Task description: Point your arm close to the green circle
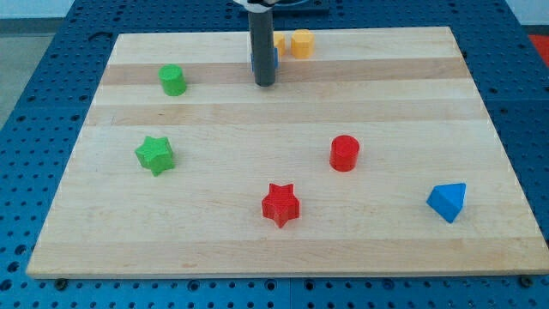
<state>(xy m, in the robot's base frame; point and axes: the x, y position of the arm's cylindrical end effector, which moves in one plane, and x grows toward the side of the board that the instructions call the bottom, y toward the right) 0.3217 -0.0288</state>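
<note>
My tip [265, 83] is resting on the wooden board [283, 249] near the view's top edge, a little left of centre; it is a plain dark rod with no jaws to open or close, and it is holding nothing. The green circle [173, 80] is sitting well to the view's left of my tip, at about the same height on the board, with bare wood lying between the two. Just behind my tip, towards the view's top and right, a yellow block [301, 43] is standing close to the board's far edge, and a second yellowish block [279, 41] is peeking out beside the rod — its shape is too hidden to tell, and something blue is showing at the rod's edge that I cannot make out. Down and to the view's left of my tip a green star [155, 155] is lying, well apart from the circle. Down and to the right a red cylinder [344, 153] is standing, with a red star [280, 204] almost straight below my tip, nearer the view's bottom, and a blue block [448, 202] with slanted faces sitting far off to the lower right. The board is lying on a blue perforated table [34, 103] that is showing around all its edges.
</note>
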